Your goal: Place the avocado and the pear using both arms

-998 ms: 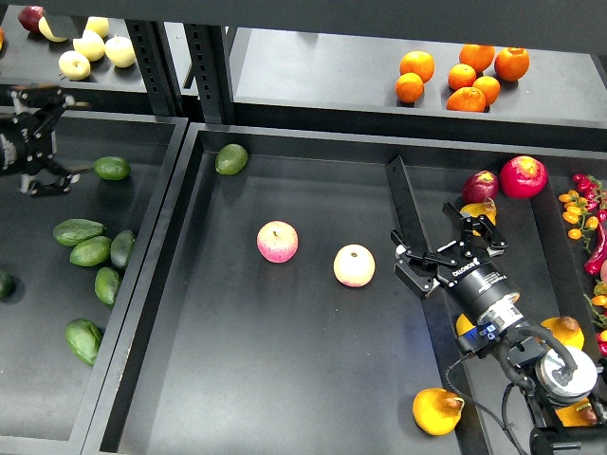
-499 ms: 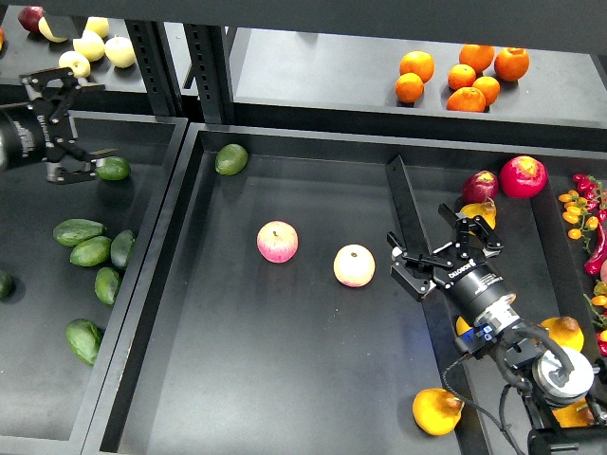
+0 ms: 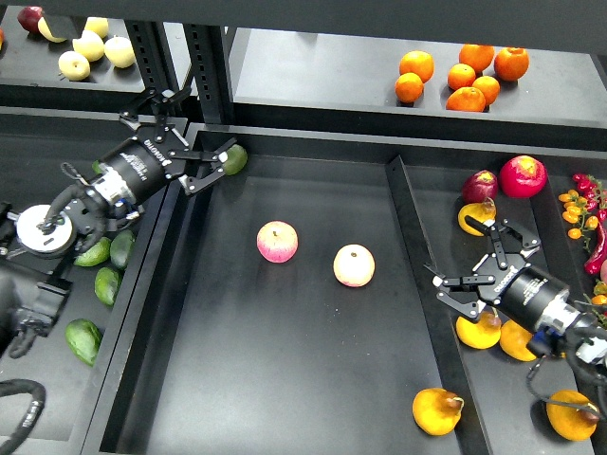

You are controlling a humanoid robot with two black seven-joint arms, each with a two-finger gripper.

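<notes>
Several dark-green avocados [image 3: 83, 339] lie in the left bin; my left arm hides some of them, and I cannot tell which one is the elongated one. A shorter, rounder avocado [image 3: 230, 158] sits in the middle tray's back left corner. My left gripper [image 3: 190, 135] is open and empty over the divider, just left of that round avocado. An orange-yellow pear [image 3: 437, 410] lies at the middle tray's front right. More pears [image 3: 479, 331] lie in the right bin. My right gripper [image 3: 477, 263] is open and empty above them.
Two pink-and-yellow apples [image 3: 277, 242] [image 3: 354, 265] sit mid-tray. Oranges [image 3: 465, 76] are on the back shelf, pale fruit [image 3: 90, 52] on the left shelf. Red fruit [image 3: 523, 175] lies at the right bin's back, small peppers beyond another divider farther right. A raised divider [image 3: 408, 237] separates the middle tray from the right bin.
My left gripper swung right, from over the left bin to the divider beside the round avocado. My right gripper moved right, off the divider to over the pears in the right bin.
</notes>
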